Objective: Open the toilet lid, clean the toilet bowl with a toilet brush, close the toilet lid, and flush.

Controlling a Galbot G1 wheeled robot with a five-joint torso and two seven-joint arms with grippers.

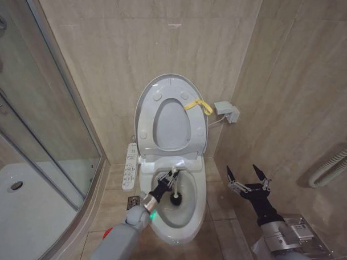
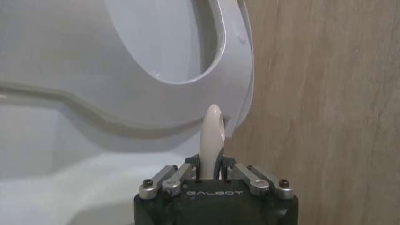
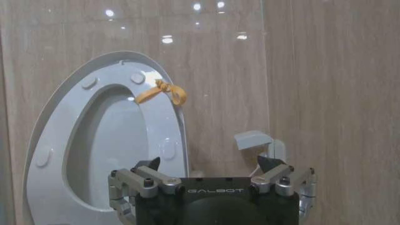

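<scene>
The toilet lid (image 1: 160,87) stands raised against the back wall, the ring seat up with it and a yellow strap (image 1: 198,105) on its right edge. Below, the toilet bowl (image 1: 185,214) lies uncovered. My left gripper (image 1: 166,184) reaches into the bowl, shut on the toilet brush (image 1: 177,198), whose dark head rests inside the basin. In the left wrist view the pale brush handle (image 2: 211,133) rises from between the shut fingers of the left gripper (image 2: 211,171). My right gripper (image 1: 247,176) hangs open to the right of the toilet, holding nothing. Its wrist view faces the lid (image 3: 59,136) and strap (image 3: 165,92).
A glass shower enclosure (image 1: 47,117) and white shower tray (image 1: 28,215) take up the left. A white button panel (image 1: 131,166) sits beside the toilet. A small grey box (image 1: 226,111) hangs on the right wall, and a grey hose (image 1: 334,165) runs farther right.
</scene>
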